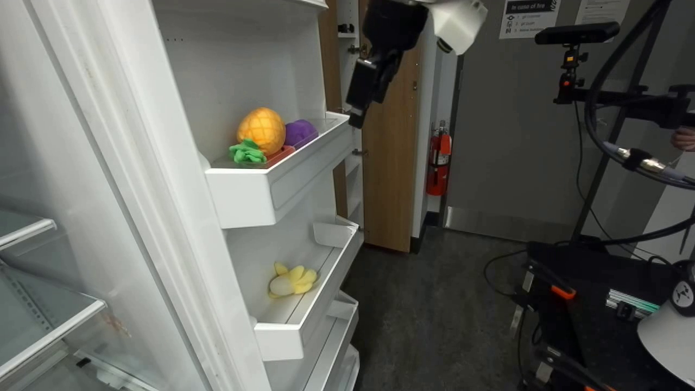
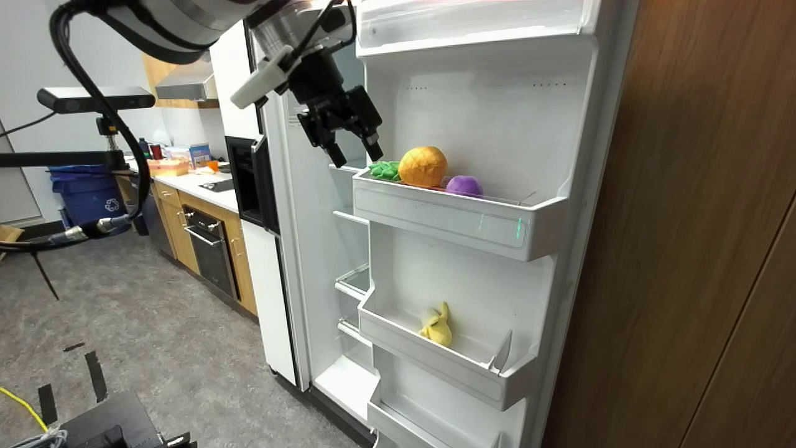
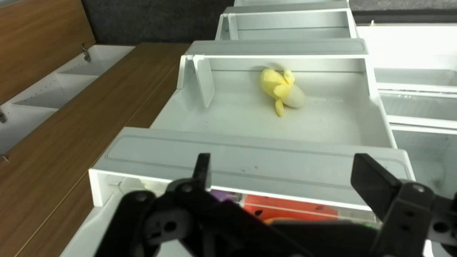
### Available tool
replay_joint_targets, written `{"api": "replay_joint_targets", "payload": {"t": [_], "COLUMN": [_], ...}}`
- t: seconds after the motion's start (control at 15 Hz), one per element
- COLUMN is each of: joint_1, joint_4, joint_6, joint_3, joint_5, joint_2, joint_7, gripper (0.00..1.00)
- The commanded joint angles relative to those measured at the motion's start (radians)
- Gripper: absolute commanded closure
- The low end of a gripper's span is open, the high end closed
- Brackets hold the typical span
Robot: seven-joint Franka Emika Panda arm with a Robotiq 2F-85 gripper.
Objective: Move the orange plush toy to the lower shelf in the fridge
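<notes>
White covers the fridge, the biggest thing in both exterior views, its door open with the bins facing outward. A brown wood panel rises beside it in an exterior view, and a grey door stands at the back of the room in an exterior view. The robot arm reaches in from above. Of the white plastic bins on the fridge's door, the upper bin carries the toy, the lower shelf sits directly below it, and another bin is lower again. A red fire extinguisher is beside the grey door. The black gripper points downward near the upper bin; in the wrist view its two fingers are spread wide apart and it has hold of nothing. A red piece with dark seed-like marks lies in the upper bin, partly covered by the gripper in the wrist view. Close above that piece is the orange plush toy, tipped on its side in the upper bin and apart from the gripper. A pale yellow plush lies in the lower shelf. The purple plush is just beside the orange one. Smallest is the toy's green leafy part, turned away from the purple plush.
</notes>
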Motion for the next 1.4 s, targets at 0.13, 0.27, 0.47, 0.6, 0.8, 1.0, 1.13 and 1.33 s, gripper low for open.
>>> {"api": "replay_joint_targets", "payload": {"t": [0.13,0.27,0.47,0.6,0.8,1.0,1.13,1.33], "joint_1": [0.005,0.010,0.013,0.007,-0.006,-0.014,-0.014,-0.015], "joint_4": [0.081,0.121,0.138,0.119,0.115,0.123,0.129,0.136], "joint_6": [0.033,0.036,0.036,0.059,0.101,0.143,0.169,0.215], "joint_3": [-0.008,-0.013,-0.015,-0.020,-0.029,-0.034,-0.034,-0.030], "joint_5": [-0.047,-0.055,-0.055,-0.067,-0.081,-0.106,-0.125,-0.176], "joint_2": [0.096,0.144,0.163,0.146,0.152,0.169,0.182,0.205], "joint_7": [0.040,0.047,0.047,0.056,0.117,0.188,0.228,0.285], "gripper": [0.00,0.00,0.00,0.00,0.00,0.00,0.00,0.00]}}
